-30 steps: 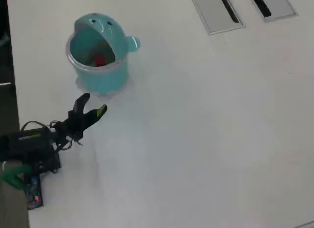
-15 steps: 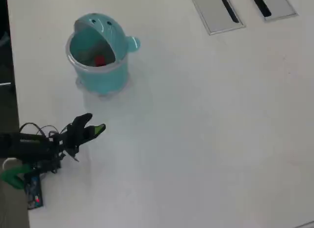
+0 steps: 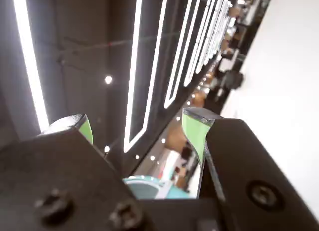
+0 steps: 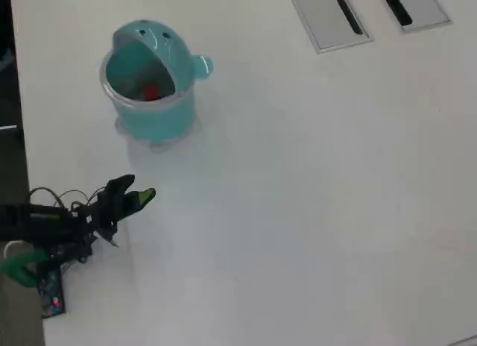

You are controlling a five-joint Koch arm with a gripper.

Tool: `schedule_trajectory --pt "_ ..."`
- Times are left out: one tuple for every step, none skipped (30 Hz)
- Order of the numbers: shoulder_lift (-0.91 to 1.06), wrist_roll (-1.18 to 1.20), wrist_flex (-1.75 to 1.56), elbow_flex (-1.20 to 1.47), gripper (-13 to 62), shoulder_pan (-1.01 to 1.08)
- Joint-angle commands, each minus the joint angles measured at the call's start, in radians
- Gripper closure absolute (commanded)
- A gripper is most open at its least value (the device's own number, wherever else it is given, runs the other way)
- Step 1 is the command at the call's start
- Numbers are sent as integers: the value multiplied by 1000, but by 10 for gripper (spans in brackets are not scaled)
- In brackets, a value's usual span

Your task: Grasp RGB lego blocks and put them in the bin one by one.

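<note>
White table [image 4: 313, 197], teal bin [image 4: 153, 115] holding what looks like a red block [image 4: 152, 92], pincer [image 4: 134, 191] spread, empty, well apart.

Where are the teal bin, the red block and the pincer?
teal bin [image 4: 153, 122], overhead view, on its front outer wall.
red block [image 4: 152, 92], overhead view, on its top, inside the bin.
pincer [image 4: 134, 190], overhead view, midway between the black and green fingertips.

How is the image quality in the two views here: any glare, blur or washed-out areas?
Wrist view: bright light strips streak across a dark background, the white area at right is washed out, and the gripper with its green pads looms large and soft. Overhead view: even lighting on the white table, only a faint shadow under the bin, slightly soft overall.
</note>
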Motion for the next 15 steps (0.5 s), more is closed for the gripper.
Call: schedule_trajectory --pt "72 5 -49 74 142 8" --pt "72 5 -38 74 138 8" --pt "72 6 -26 74 137 8" --pt "72 15 -11 74 136 8" --pt "72 26 -2 74 136 8" --pt "72 29 17 74 136 8" --pt "72 31 28 74 136 9" --pt "72 31 43 74 136 9" --pt "72 31 48 74 136 9" --pt "72 31 71 74 136 9" --pt "72 31 97 74 136 8" --pt "71 31 130 74 136 8" --pt "71 31 164 74 136 6" --pt "71 31 207 74 136 3" --pt "71 32 256 74 136 0"
